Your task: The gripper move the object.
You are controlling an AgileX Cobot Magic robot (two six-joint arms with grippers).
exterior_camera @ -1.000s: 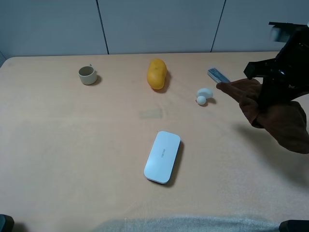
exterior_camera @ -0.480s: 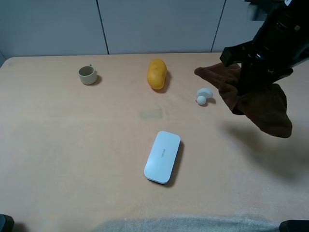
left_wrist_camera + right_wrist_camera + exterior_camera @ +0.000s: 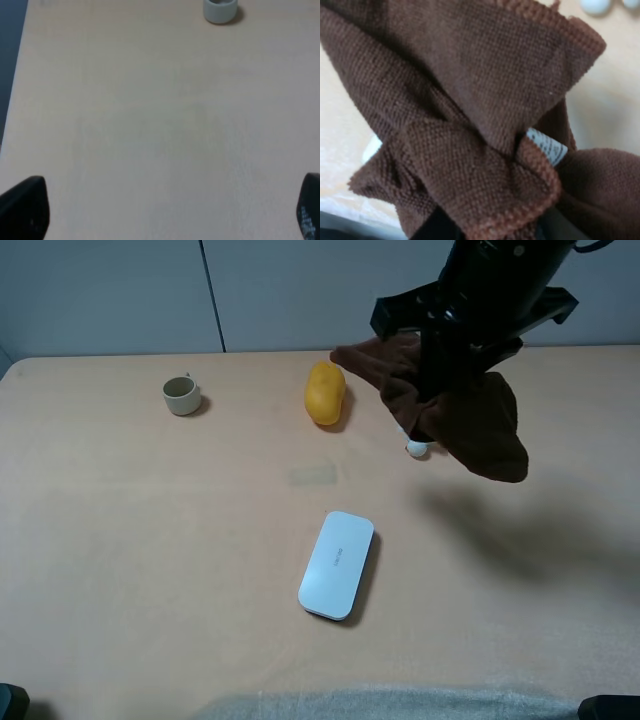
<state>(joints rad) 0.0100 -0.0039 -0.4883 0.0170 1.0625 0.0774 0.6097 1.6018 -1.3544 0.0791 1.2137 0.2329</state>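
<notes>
You look down from high over the whole table [image 3: 120,540]. Your left wrist view looks along it toward the cup [image 3: 220,10], shared with overhead; your right sits tight against the cloth [image 3: 470,100].

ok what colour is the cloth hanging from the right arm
Dark brown knit cloth with a small white tag, clearest in the right wrist view.

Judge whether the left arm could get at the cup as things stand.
Probably yes. The left gripper is open, with only bare table between it and the cup. The right gripper, holding the cloth, hangs far to the cup's right, off that path.
</notes>
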